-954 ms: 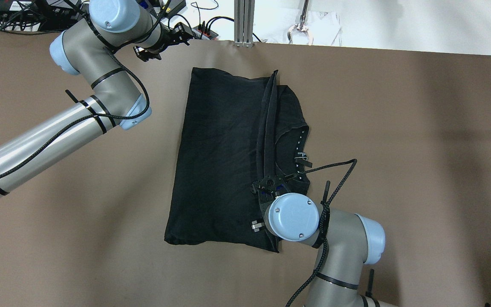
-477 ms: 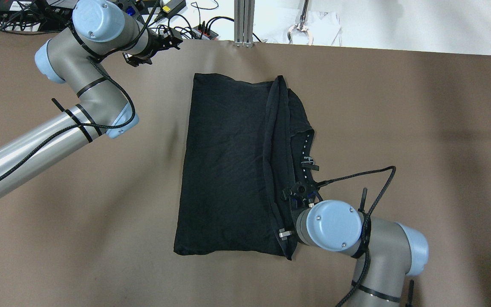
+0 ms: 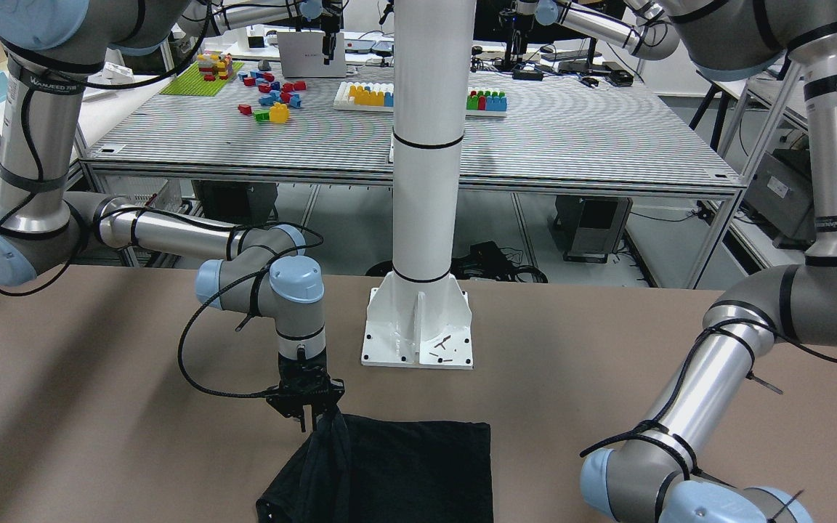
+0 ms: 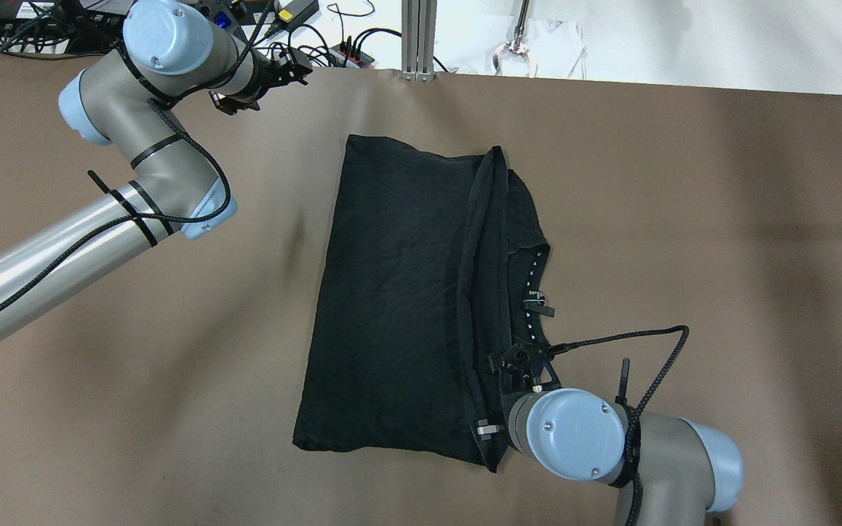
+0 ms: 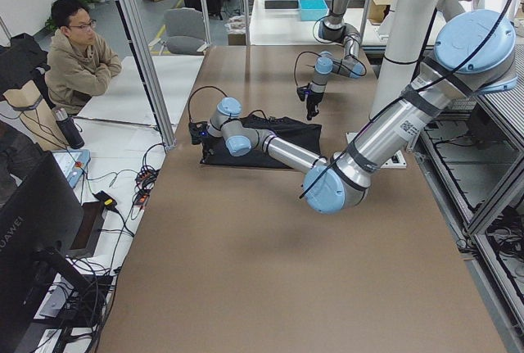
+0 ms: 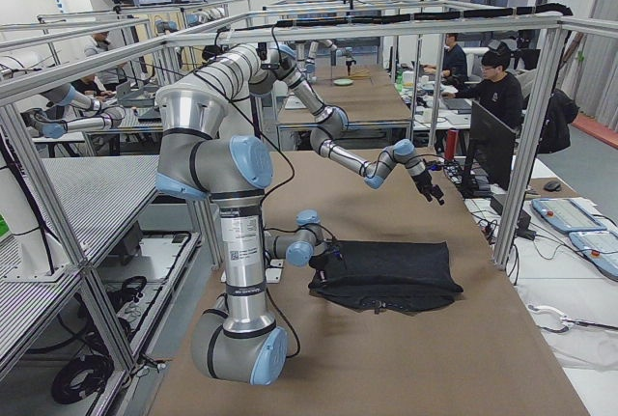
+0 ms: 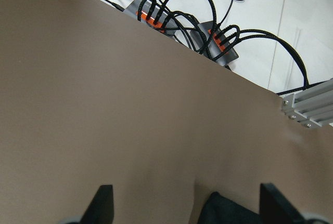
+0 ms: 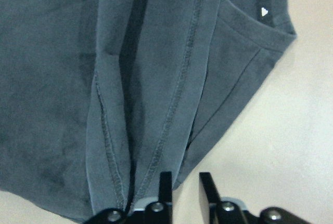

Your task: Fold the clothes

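One black knit garment (image 4: 392, 292) lies folded lengthwise near the middle of the brown tabletop (image 4: 684, 219). Its neckline and a row of small white printed marks (image 4: 532, 281) show on the side toward the right arm. The right gripper (image 3: 320, 415) points straight down at the garment's corner nearest the robot's base. Its fingers (image 8: 165, 185) are drawn close together but slightly parted beside a hemmed fold, which rises off the tabletop in a narrow ridge. The left gripper (image 7: 187, 193) hovers over bare tabletop just past the garment's far corner, close to the table's far edge, with its fingers spread wide and holding nothing. A bit of the dark fabric shows at the bottom of its wrist view. On a striped table behind the robot, a white tray (image 3: 364, 107) holds yellow blocks (image 3: 371, 94).
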Available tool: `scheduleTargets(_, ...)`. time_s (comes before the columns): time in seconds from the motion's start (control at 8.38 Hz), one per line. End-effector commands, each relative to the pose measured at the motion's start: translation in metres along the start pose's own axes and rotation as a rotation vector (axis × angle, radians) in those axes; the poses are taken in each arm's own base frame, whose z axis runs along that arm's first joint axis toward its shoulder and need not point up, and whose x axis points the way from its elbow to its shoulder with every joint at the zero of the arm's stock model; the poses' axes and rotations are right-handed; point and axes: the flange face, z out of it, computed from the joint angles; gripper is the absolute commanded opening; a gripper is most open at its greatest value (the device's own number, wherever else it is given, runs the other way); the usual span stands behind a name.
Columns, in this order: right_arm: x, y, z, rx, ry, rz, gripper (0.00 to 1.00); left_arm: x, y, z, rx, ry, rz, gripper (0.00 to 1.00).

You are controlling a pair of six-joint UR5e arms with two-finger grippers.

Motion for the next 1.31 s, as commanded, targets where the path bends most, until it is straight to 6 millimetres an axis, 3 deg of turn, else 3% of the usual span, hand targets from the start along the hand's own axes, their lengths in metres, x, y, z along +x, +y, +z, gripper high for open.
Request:
scheduleTargets(0.0,-0.017,-0.013,-0.013,-0.013,0.004,0.006,0.95,-0.001,0.002,0.001,-0.002,-0.001,0.0,1.0)
scheduleTargets(0.12,-0.04,-0.02,-0.025,-0.024,0.036,0.005,0.94,-0.001,0.002,0.001,-0.002,-0.001,0.0,1.0)
scheduleTargets(0.24,-0.057,-0.022,-0.032,-0.037,0.064,-0.003,0.83,-0.001,0.002,0.001,-0.002,-0.001,0.0,1.0)
scheduleTargets(0.36,-0.069,-0.021,-0.019,-0.048,0.088,-0.053,0.6,-0.002,0.002,0.002,-0.002,-0.003,0.001,1.0)
scheduleTargets(0.48,-0.077,-0.026,-0.008,-0.041,0.112,-0.099,0.43,-0.008,0.002,0.005,-0.005,-0.012,-0.001,1.0)
scheduleTargets(0.72,-0.077,-0.027,0.005,-0.048,0.137,-0.154,0.39,-0.028,0.004,0.012,-0.015,-0.032,-0.001,1.0)
scheduleTargets(0.84,-0.083,-0.03,0.009,-0.051,0.142,-0.154,0.39,-0.027,0.004,0.011,-0.016,-0.029,-0.005,1.0)
scheduleTargets(0.95,-0.096,-0.02,0.016,-0.059,0.147,-0.173,0.39,-0.024,0.005,0.004,-0.017,-0.014,-0.002,1.0)
scheduleTargets(1.19,-0.097,-0.013,0.021,-0.056,0.157,-0.185,0.4,-0.027,0.006,0.004,-0.018,-0.015,-0.004,1.0)
